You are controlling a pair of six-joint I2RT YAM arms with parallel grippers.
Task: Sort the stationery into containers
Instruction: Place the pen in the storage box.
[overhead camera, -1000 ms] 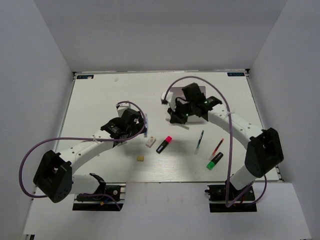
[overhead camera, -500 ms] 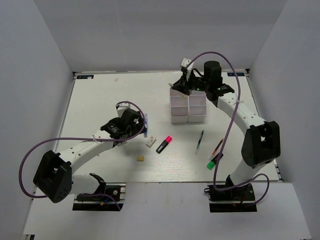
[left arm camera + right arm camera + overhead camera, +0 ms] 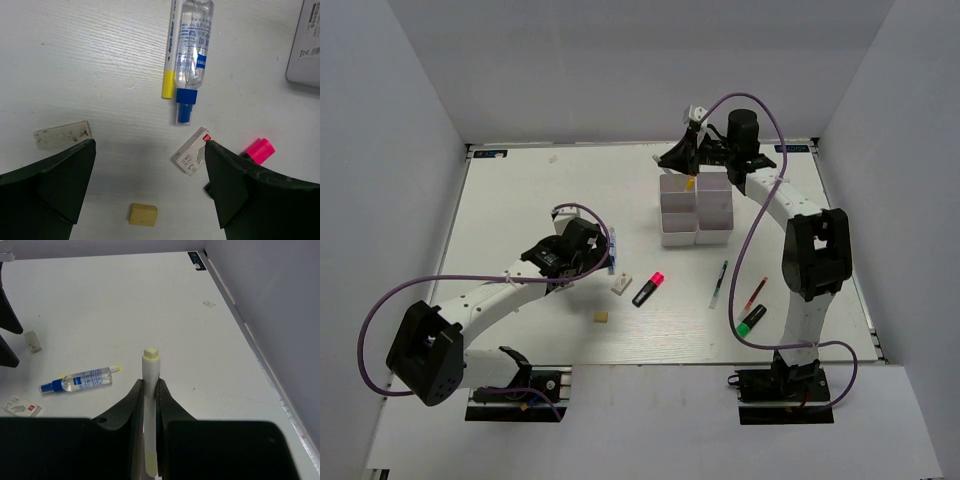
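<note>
The containers stand as a white 2x3 box block at the back right of the table. My right gripper hangs above their back left corner, shut on a white marker with pale yellow ends. My left gripper hovers open over loose stationery. Below it are a clear blue-capped bottle, a white and yellow pen, a small white box, a tan eraser and a pink highlighter. Nothing is between the left fingers.
A dark pen, a red pen and a green highlighter lie at the front right. A smudged white eraser lies on the table by the left finger. Grey walls close in the table's sides and back.
The right arm has lifted from low over the containers and swung to their back edge, carrying the marker. The left arm has not moved.
</note>
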